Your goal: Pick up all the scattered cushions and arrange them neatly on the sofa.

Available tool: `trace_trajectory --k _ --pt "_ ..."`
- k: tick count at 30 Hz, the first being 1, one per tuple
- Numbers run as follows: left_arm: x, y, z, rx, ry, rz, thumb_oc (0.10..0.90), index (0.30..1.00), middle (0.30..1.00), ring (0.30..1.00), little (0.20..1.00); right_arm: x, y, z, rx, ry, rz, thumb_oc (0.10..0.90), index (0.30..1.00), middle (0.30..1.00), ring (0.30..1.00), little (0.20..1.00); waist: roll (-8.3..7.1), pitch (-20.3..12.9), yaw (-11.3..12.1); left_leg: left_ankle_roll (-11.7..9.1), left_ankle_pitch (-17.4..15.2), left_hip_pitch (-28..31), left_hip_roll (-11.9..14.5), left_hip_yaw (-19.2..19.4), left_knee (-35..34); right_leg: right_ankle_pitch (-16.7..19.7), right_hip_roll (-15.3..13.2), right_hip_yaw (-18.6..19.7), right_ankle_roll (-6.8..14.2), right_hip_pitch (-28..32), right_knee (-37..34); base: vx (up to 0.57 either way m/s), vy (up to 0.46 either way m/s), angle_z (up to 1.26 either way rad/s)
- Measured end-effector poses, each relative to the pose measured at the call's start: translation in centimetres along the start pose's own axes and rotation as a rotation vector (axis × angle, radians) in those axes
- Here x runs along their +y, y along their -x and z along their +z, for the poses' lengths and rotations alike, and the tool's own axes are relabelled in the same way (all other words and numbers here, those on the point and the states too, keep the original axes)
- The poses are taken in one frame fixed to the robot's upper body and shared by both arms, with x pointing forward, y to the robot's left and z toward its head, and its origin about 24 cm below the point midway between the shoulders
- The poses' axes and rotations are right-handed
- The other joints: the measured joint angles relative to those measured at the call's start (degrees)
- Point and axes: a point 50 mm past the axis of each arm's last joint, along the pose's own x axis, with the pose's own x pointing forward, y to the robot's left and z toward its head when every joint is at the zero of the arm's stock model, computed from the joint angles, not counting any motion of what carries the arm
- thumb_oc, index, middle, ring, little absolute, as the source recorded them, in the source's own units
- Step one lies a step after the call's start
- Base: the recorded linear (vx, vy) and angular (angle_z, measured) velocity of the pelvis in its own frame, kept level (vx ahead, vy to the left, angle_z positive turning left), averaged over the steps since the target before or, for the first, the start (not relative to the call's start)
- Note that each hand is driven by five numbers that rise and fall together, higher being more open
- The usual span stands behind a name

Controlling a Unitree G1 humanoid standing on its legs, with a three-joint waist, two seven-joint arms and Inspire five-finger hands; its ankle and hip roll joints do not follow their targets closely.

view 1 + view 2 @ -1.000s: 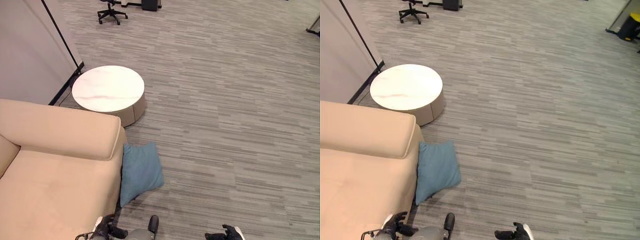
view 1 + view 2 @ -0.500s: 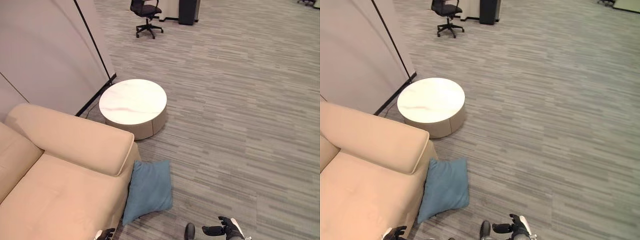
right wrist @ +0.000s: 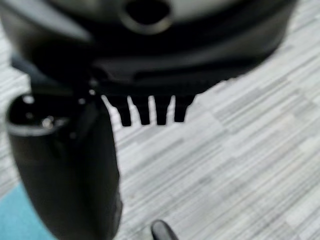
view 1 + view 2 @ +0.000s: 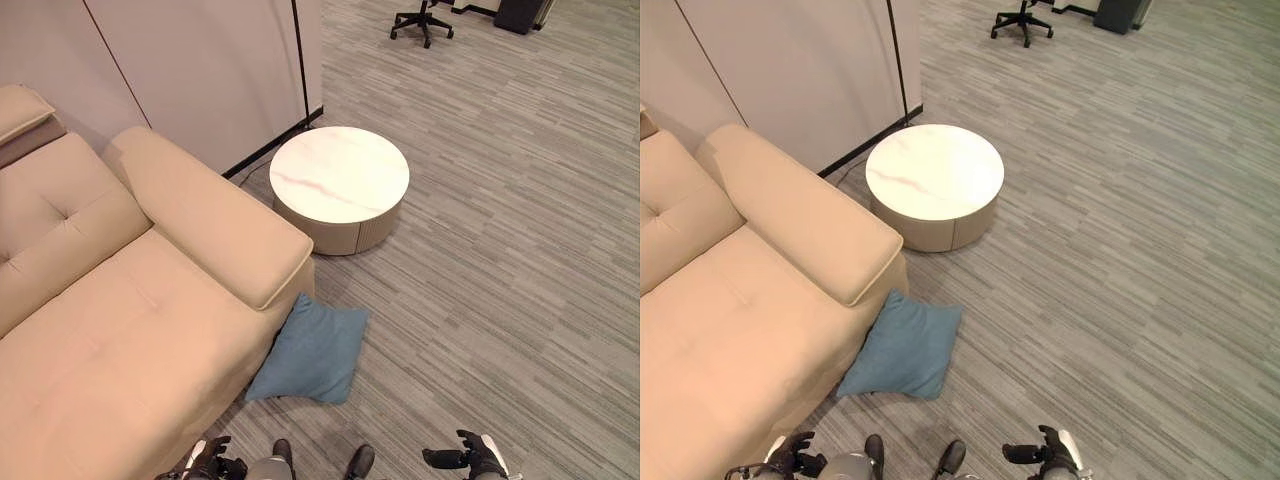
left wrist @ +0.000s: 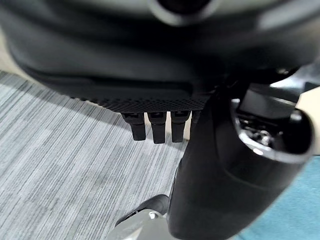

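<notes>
Right now both hands sit low at the near edge, holding nothing: your left hand (image 4: 205, 462) near the sofa's front corner, your right hand (image 4: 478, 458) out over bare carpeted floor (image 4: 500, 300). In the wrist views the fingers (image 5: 152, 127) of the left and the fingers (image 3: 150, 111) of the right hang straight and relaxed, nothing between them.

Just ahead lies the blue cushion (image 4: 308, 350), on the floor, one corner tucked against the base of the beige sofa (image 4: 120, 300) below its armrest. No other cushion shows here.

Beyond it stands the round white coffee table (image 4: 340, 178), close to the sofa arm, then the grey partition wall (image 4: 200, 70) and, far off, an office chair (image 4: 425, 18).

You're likely to have trouble in the reach. The cushion is low and wedged, so you must bend deep; a grab at one soft corner may slip or let it fold and drag under the sofa edge. Swing the lift wide and you may clip the armrest or the coffee table. Take it with both hands.
</notes>
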Motion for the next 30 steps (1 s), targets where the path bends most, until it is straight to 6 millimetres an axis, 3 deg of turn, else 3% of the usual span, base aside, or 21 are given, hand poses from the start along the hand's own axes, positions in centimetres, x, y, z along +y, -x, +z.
trace_trajectory --k 1,2,5,6,8,10,13,15,16,17,21,25,26,28,30 --pt "0.1 0.0 0.0 0.002 0.001 0.001 0.800 0.900 0.900 0.900 0.900 0.3 0.1 -0.2 0.007 -0.004 0.006 0.800 0.900 0.900 0.900 0.900 -0.37 -0.08 0.25 0.26 0.20 0.10 -0.65 -0.27 -0.12 0.01 -0.94 -0.03 0.07 -0.51 1.51 0.08 0.145 0.19" --pt "0.2 0.0 0.1 -0.005 0.006 -0.004 0.800 0.900 0.900 0.900 0.900 0.4 0.1 0.0 0.002 -0.002 0.015 0.800 0.900 0.900 0.900 0.900 -0.50 -0.13 1.41 1.19 -0.31 0.41 -1.86 -0.58 -0.38 -2.80 -3.85 0.22 1.30 -3.17 8.62 0.06 0.112 0.18" --pt "0.8 -0.2 0.9 -0.025 -0.001 0.004 0.800 0.900 0.900 0.900 0.900 0.7 0.0 1.0 -0.033 -0.010 0.032 0.800 0.900 0.900 0.900 0.900 -0.22 0.01 1.56 2.72 -0.56 0.71 -3.75 -2.83 -0.15 -8.04 -9.04 5.24 4.72 -9.13 23.79 0.12 0.017 0.48" --pt "1.5 -0.3 1.1 -0.031 -0.005 0.023 0.800 0.900 0.900 0.900 0.900 1.2 0.0 2.6 -0.080 -0.017 0.049 0.800 0.900 0.900 0.900 0.900 0.02 0.31 1.77 3.90 -1.15 2.07 -4.88 -5.43 -1.11 -9.13 -9.00 12.40 6.60 -10.68 24.43 0.21 -0.108 0.72" --pt "1.6 -0.3 1.0 -0.029 -0.007 0.026 0.800 0.900 0.900 0.900 0.900 1.1 -0.1 3.3 -0.104 -0.022 0.049 0.800 0.900 0.900 0.900 0.900 0.09 0.33 1.79 4.16 -0.87 2.87 -5.57 -6.40 -1.26 -8.56 -9.81 14.36 6.67 -10.96 19.91 0.15 -0.103 0.52" --pt "1.6 -0.3 0.9 -0.028 -0.006 0.028 0.800 0.900 0.900 0.900 0.900 0.9 -0.2 4.3 -0.128 -0.025 0.045 0.800 0.900 0.900 0.900 0.900 0.52 0.32 1.49 4.15 -1.05 3.07 -5.76 -7.70 -1.25 -5.08 -10.58 15.20 8.26 -11.72 15.02 0.14 -0.128 0.41" --pt "1.5 -0.3 0.7 -0.023 -0.006 0.027 0.800 0.900 0.900 0.900 0.900 0.9 -0.3 5.0 -0.152 -0.031 0.046 0.800 0.900 0.900 0.900 0.900 0.55 0.27 1.14 3.31 -1.45 4.19 -5.51 -10.93 -1.41 0.70 -12.35 18.03 8.72 -11.62 8.79 0.14 -0.212 0.59" --pt "1.6 -0.2 0.5 -0.025 -0.007 0.029 0.800 0.900 0.900 0.900 0.900 1.3 -0.1 4.2 -0.132 -0.030 0.056 0.800 0.900 0.900 0.900 0.900 -0.77 -0.22 1.39 1.90 -2.26 4.94 -5.79 -12.79 -1.14 4.44 -13.70 18.70 7.62 -10.57 7.33 0.10 -0.229 0.56" --pt "1.5 -0.2 0.2 -0.018 -0.004 0.027 0.800 0.900 0.900 0.900 0.900 1.4 -0.1 3.9 -0.121 -0.029 0.064 0.800 0.900 0.900 0.900 0.900 -1.00 -0.37 1.72 0.70 -2.97 5.82 -5.05 -13.38 -1.03 6.63 -13.82 18.43 8.02 -9.90 7.40 0.17 -0.377 0.27" --pt "0.6 0.1 -0.7 0.004 0.002 0.005 0.800 0.900 0.900 0.900 0.900 1.2 -0.1 3.5 -0.107 -0.023 0.063 0.800 0.900 0.900 0.900 0.900 0.90 -1.51 1.68 0.05 -2.94 6.23 -1.46 -13.74 -0.33 6.39 -9.98 15.57 6.53 -7.11 5.05 0.17 -0.399 0.15" --pt "-0.2 0.3 -1.2 0.019 0.020 0.003 0.800 0.900 0.900 0.900 0.900 0.5 -0.3 3.9 -0.118 -0.018 0.044 0.800 0.900 0.900 0.900 0.900 0.84 -3.13 1.82 -3.04 -0.88 4.87 3.47 -13.92 1.07 6.38 -4.25 14.74 4.26 -5.14 0.65 0.10 -0.321 -0.01" --pt "-0.4 0.0 0.4 -0.020 0.046 0.005 0.800 0.900 0.900 0.900 0.900 -0.5 -0.4 2.8 -0.093 -0.009 0.019 0.800 0.900 0.900 0.900 0.900 0.35 -4.26 0.86 -6.03 1.43 -1.65 4.96 -17.01 7.60 5.22 -1.74 11.29 2.75 -4.92 -0.46 -0.04 -0.244 0.50" --pt "0.0 -0.2 1.3 -0.040 0.059 0.014 0.800 0.900 0.900 0.900 0.900 -0.6 -0.4 2.8 -0.095 -0.010 0.015 0.800 0.900 0.900 0.900 0.900 -0.07 -4.05 0.08 -7.88 2.67 -5.29 4.89 -16.24 11.83 4.87 -1.72 9.40 2.07 -4.97 -0.74 0.01 -0.260 0.66" --pt "0.1 -0.3 2.3 -0.068 0.064 0.015 0.800 0.900 0.900 0.900 0.900 -0.6 -0.4 2.5 -0.085 -0.006 0.017 0.800 0.900 0.900 0.900 0.900 -0.77 -3.69 0.33 -7.50 6.48 -6.48 5.50 -14.91 12.15 4.42 -1.32 8.48 0.74 -4.81 -1.01 0.01 -0.235 0.47" --pt "0.0 -0.3 2.8 -0.089 0.071 0.009 0.800 0.900 0.900 0.900 0.900 -0.5 -0.4 2.5 -0.086 -0.011 0.019 0.800 0.900 0.900 0.900 0.900 -1.87 -2.78 0.00 -7.10 8.50 -7.38 6.67 -9.77 13.79 3.42 -1.03 6.71 -1.32 -3.54 -1.89 0.01 -0.151 0.31"
